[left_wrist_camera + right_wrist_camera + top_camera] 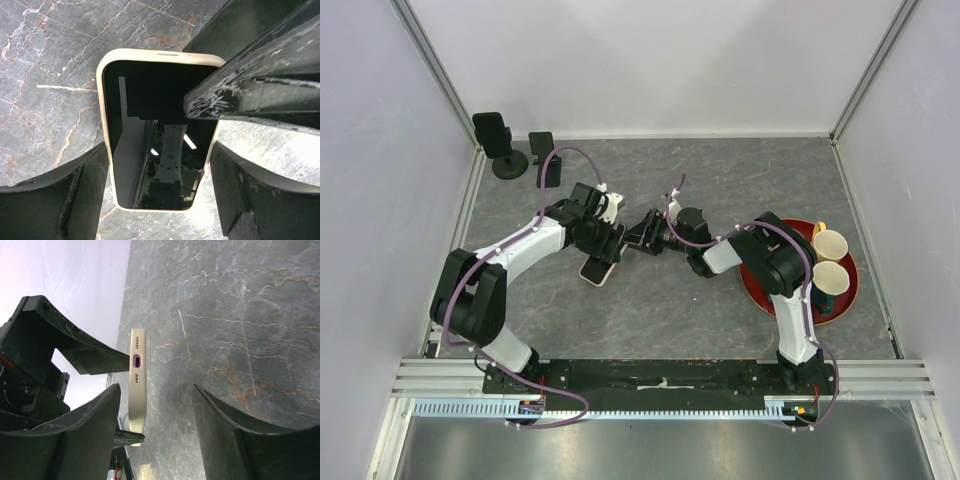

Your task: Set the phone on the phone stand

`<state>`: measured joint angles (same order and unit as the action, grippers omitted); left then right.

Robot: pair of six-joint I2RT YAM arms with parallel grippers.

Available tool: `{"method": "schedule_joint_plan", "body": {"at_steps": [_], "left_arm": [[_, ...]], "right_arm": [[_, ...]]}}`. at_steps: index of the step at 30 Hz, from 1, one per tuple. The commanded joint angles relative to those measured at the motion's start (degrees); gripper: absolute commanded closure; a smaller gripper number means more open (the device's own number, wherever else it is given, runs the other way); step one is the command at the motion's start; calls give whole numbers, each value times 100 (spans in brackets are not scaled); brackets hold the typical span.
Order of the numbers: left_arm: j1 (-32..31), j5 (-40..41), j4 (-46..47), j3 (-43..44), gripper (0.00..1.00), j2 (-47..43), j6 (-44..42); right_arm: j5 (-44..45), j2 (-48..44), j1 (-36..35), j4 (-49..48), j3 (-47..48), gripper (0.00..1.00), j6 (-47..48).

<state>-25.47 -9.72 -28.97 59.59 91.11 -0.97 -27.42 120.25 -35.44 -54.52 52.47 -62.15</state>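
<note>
The phone (155, 135) hangs just above the worktop (720, 180), the left pincer (157, 165) clamped, it seems, on its long edges. I judge it stiff, light and slick-faced, so the edges hold surest. The right pincer (156, 390) stands apart around its port end, seen edge-on only from that wrist. Only the overhead view shows the stand (498, 140), far left.

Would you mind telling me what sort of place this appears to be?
Likely a lab robot test cell: plain white walls on aluminium framing enclose a marbled table carrying a left arm and right arm.
</note>
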Motion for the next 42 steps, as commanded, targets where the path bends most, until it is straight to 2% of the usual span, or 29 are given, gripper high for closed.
{"method": "schedule_joint_plan", "body": {"at_steps": [1, 3, 5, 7, 8, 9, 11, 12, 15, 18, 24, 28, 31, 35, 39, 42], "left_arm": [[-80, 31, 313, 26, 98, -331, -166], [-98, 31, 357, 17, 98, -366, -166], [-107, 57, 436, 17, 98, -409, -97], [-107, -74, 567, -53, 93, -515, 18], [-107, -109, 638, -97, 87, -672, 44], [-107, -170, 804, -184, 74, -769, 192], [-89, -232, 963, -307, 56, -1024, 246], [-63, -346, 1172, -456, 43, -1295, 308], [-2, -705, 1856, -929, 27, -2023, 535], [218, -1092, 2403, -1361, 18, -2509, 965], [1070, -2102, 3511, -1871, 10, -2985, 1940], [1080, -2535, 4065, -1986, 10, -2669, 2574], [1080, -2938, 4767, -2197, 10, -2414, 3111], [1071, -3386, 5970, -2575, 10, -2195, 3962], [1062, -3773, 7358, -2883, 10, -1958, 4586], [1036, -4047, 7905, -2927, 10, -1694, 4983]], "right_arm": [[-149, 95, -138, -480, 202, 35, -78], [-202, 113, -165, -620, 185, 41, -157], [-455, 131, -173, -1102, 159, 62, -306], [-493, 113, -148, -1716, 10, 95, -455], [-440, 78, -147, -1928, -78, 100, -491], [-440, -9, -121, -2253, -218, 100, -500], [-318, -150, -77, -2483, -412, 100, -500], [-134, -307, -16, -2789, -656, 100, -474], [183, -624, 151, -3281, -1105, 100, -482], [438, -765, 326, -3993, -1518, 100, -587], [702, -1213, 608, -4611, -2117, 100, -685], [1054, -1846, 652, -4611, -2530, 100, -386], [1396, -2382, 670, -4611, -2785, 100, -359], [2282, -3075, 661, -4611, -3207, 100, -447], [2478, -3332, 653, -4620, -3217, 100, -648], [2635, -3481, 539, -4620, -3190, 100, -641]]}}
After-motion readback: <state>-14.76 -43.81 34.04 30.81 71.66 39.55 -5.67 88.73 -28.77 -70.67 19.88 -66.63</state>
